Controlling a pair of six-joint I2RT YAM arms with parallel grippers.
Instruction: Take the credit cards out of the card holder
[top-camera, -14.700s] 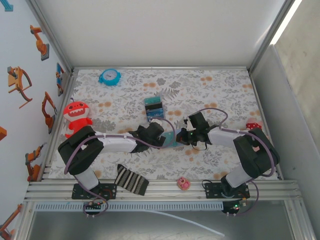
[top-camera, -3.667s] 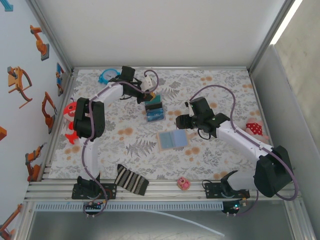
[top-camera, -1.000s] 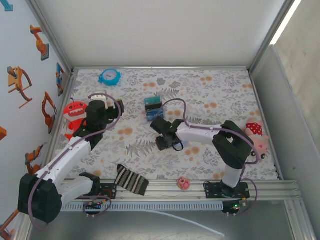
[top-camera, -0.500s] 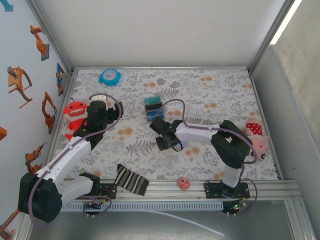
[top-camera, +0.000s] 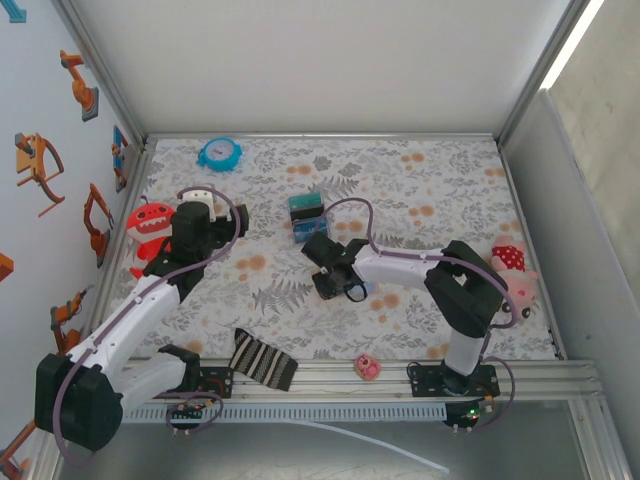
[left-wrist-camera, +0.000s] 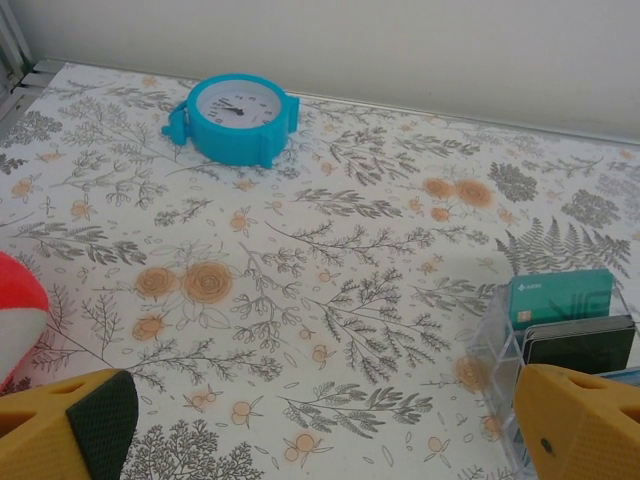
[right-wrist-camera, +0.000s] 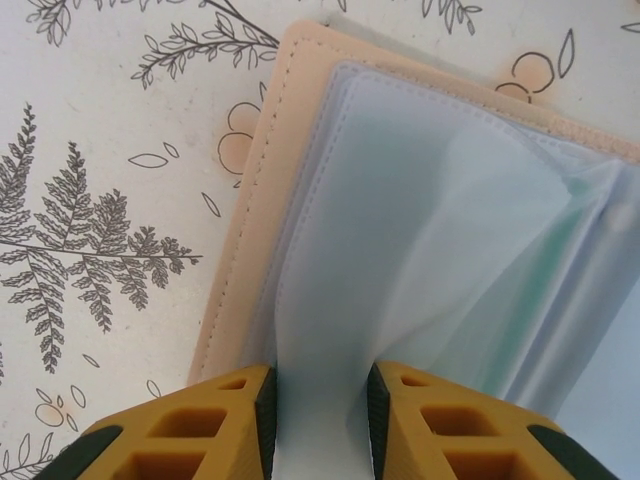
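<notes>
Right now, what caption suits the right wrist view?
Right gripper part open over a clear sleeve of the open card holder.

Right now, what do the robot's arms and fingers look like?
The left arm and right arm are white tubes between chunky black joints, with purple cables alongside. The left gripper and right gripper have yellow-orange fingers with dark green pads.

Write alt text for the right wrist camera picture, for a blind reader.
Two yellow fingertips of the right gripper stand apart over a pale translucent sleeve of a tan folding card holder. The holder lies open on a white cloth printed with grey ferns.
</notes>
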